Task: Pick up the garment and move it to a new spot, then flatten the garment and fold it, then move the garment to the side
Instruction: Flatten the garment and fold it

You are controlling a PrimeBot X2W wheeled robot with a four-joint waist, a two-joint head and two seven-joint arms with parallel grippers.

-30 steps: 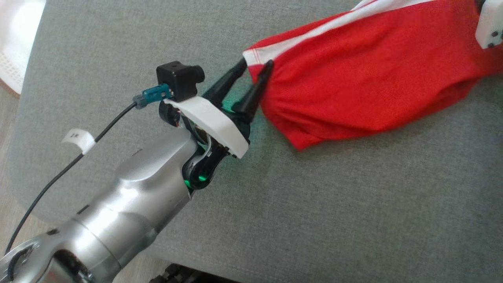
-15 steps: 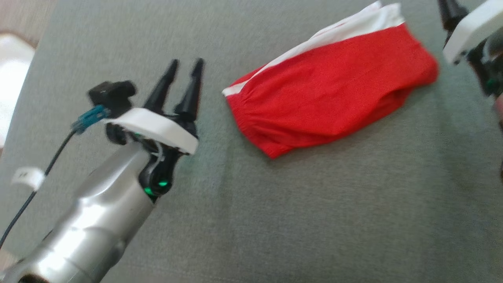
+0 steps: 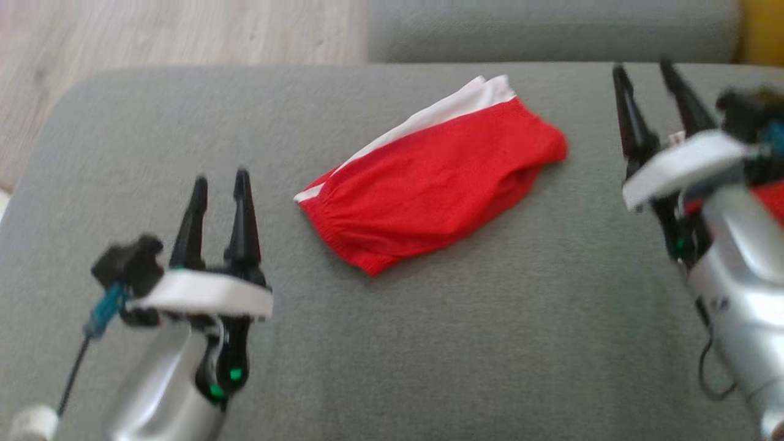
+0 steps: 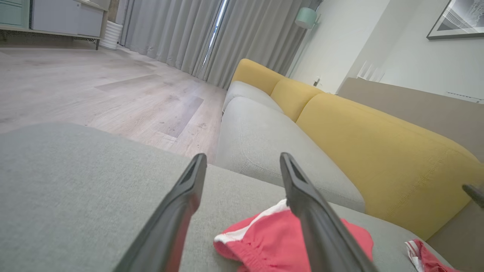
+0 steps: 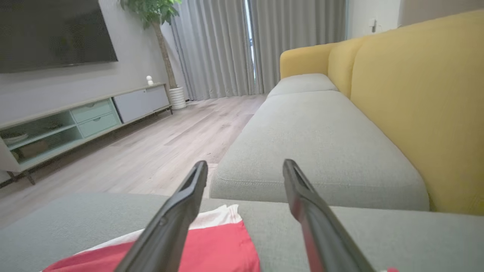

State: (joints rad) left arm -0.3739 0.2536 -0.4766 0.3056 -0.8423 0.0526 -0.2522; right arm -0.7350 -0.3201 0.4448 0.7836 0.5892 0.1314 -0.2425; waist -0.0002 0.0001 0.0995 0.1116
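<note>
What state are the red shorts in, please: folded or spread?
Folded: the red shorts lie as a compact bundle on the cushion, white edges stacked.

Living room. Pale wood-plank floor (image 5: 159,151). Sofa with grey seat cushions (image 5: 321,139) and mustard-yellow back cushions (image 5: 416,94). Grey floor-length curtains (image 5: 219,45), daylight at the gap. Dark TV (image 5: 53,34) above a low cabinet (image 5: 83,117); potted plant (image 5: 151,11) beside the curtains. Framed picture (image 4: 457,19) on a white wall.

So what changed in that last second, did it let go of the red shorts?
Yes. A second ago the left gripper pinched the white-striped corner of the red garment; it has let go and drawn back, open. The right gripper stands open, clear of it too. The camera also shifted. The garment stays folded on the grey cushion.
</note>
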